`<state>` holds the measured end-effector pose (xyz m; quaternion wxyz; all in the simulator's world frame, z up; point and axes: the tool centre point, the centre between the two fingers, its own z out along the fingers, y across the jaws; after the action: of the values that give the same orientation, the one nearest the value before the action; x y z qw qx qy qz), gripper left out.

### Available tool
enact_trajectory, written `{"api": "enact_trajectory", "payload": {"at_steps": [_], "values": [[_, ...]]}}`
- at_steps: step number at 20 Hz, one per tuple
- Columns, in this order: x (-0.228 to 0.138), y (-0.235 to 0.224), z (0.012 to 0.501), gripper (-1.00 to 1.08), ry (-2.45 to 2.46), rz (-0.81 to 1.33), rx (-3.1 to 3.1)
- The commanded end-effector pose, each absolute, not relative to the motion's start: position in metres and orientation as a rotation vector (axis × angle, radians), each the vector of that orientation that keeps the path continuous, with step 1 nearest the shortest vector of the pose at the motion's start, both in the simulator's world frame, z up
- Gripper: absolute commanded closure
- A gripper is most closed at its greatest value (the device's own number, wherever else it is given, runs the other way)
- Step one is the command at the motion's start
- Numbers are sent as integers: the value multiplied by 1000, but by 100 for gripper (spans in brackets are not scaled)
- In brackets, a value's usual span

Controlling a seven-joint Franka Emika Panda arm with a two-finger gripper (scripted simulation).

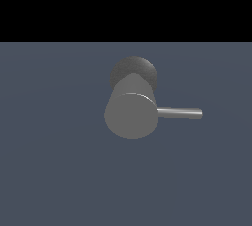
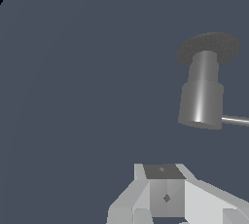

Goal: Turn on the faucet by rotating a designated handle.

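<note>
The faucet [image 1: 131, 114] is a thick matte grey cylinder on a darker rounded base, its flat round end facing the exterior camera. The handle [image 1: 179, 113], a thin shiny rod, sticks out sideways toward the exterior view's right. In the wrist view the faucet [image 2: 202, 96] stands on its dark base, and only a short stub of the handle [image 2: 236, 120] shows at the picture's edge. My gripper [image 2: 163, 171] shows in the wrist view only, well apart from the faucet. Its fingers [image 2: 166, 191] sit together with no gap and hold nothing.
A plain dark blue-grey floor [image 1: 59, 146] surrounds the faucet on all sides. A black band fills the top of the exterior view. No other objects show.
</note>
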<state>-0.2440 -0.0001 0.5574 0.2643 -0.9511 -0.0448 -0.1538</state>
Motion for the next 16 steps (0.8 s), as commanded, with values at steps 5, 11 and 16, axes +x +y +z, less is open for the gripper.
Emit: {"api": "enact_trajectory", "payload": {"at_steps": [5, 11, 16], "values": [[-240, -26, 590, 108, -101, -575, -2272], [-236, -63, 615, 108, -55, -698, -1993], [-233, -101, 628, 108, 3, -779, -1763]]}}
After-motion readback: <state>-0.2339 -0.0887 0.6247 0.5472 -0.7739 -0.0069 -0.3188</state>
